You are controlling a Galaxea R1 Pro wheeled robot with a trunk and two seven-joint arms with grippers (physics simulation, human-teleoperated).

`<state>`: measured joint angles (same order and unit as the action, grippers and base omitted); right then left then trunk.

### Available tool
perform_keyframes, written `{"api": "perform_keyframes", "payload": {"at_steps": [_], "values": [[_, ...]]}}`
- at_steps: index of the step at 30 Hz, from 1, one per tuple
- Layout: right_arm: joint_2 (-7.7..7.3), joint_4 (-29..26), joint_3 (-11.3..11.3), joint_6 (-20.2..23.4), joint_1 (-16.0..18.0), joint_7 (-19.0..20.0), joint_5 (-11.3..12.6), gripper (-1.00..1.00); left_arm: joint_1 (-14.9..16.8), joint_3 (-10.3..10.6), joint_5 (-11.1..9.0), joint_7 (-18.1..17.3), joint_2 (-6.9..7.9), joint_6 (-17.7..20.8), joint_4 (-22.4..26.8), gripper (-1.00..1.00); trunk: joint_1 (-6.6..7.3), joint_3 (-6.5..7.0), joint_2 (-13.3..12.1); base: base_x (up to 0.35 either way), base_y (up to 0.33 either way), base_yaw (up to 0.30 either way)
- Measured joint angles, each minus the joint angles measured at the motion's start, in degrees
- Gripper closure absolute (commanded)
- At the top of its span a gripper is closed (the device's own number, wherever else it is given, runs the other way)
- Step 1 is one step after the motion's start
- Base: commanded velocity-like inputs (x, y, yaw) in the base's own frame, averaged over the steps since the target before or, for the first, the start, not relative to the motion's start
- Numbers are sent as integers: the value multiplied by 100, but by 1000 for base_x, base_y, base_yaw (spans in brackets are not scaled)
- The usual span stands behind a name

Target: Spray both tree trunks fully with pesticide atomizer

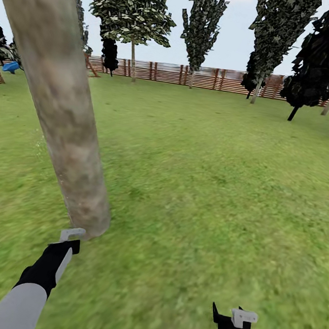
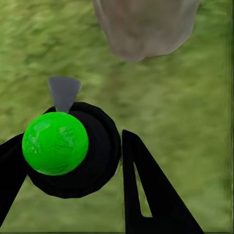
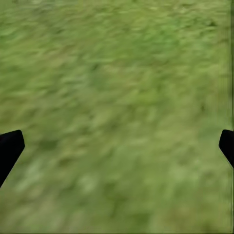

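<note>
Underfoot, all around: blurry green grass lawn runs from the robot out to the far fence.
Trunk: thick pale grey-beige mottled-bark tree trunk rises at about 11 o'clock in the head view, leaning toward the upper left of that view, its base meeting the grass just ahead of the left arm. Its rounded foot also appears in the left wrist view, on the grass beyond the atomizer.
Atomizer: pesticide atomizer with a bright green ball-shaped top, black round body and grey pointed nozzle sits between the left fingers in the left wrist view; the nozzle tip points toward the trunk base, a strip of grass between them. From the head view only a pale grey bracket-like part shows at the arm's tip, just beside the trunk base.
Left hand: black left gripper is clamped on the atomizer, one black finger on each side of the round body.
Right hand: black right gripper hangs over bare grass at about 5 o'clock in the head view, fingers spread wide apart with nothing between them.
Fence: brown horizontal-slat wooden fence closes the lawn at 12 o'clock.
Background trees: several dark-leaved thin-trunked trees stand along the fence from 12 to 2 o'clock.
Far left: small blue object sits at 10 o'clock, too small to identify.
</note>
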<state>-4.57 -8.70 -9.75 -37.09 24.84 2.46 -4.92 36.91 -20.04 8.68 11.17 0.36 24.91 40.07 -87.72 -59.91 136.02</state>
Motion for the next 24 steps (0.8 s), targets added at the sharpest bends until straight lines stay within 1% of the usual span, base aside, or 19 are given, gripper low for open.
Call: {"api": "perform_keyframes", "payload": {"at_steps": [3, 6, 17, 24], "values": [[0, 0, 0, 0, -5, 0, 0, -100, 0, 0, -1, 0, -1, 4, 0, 100, 0, 0, 0, 1, -265, 214], [0, 0, 0, 0, -6, 0, 0, -100, 0, -7, -1, 0, 2, 0, 0, 100, 0, 0, 0, 0, -158, 267], [0, 0, -1, 0, -6, 0, 1, -100, 0, -9, -2, 0, 0, -4, 1, 100, 0, 0, 0, 2, -12, 277], [0, 0, 0, 0, -6, 0, 0, -100, 0, -8, -10, 0, -1, -13, 9, 100, 0, 0, 0, 190, -134, 277]]}}
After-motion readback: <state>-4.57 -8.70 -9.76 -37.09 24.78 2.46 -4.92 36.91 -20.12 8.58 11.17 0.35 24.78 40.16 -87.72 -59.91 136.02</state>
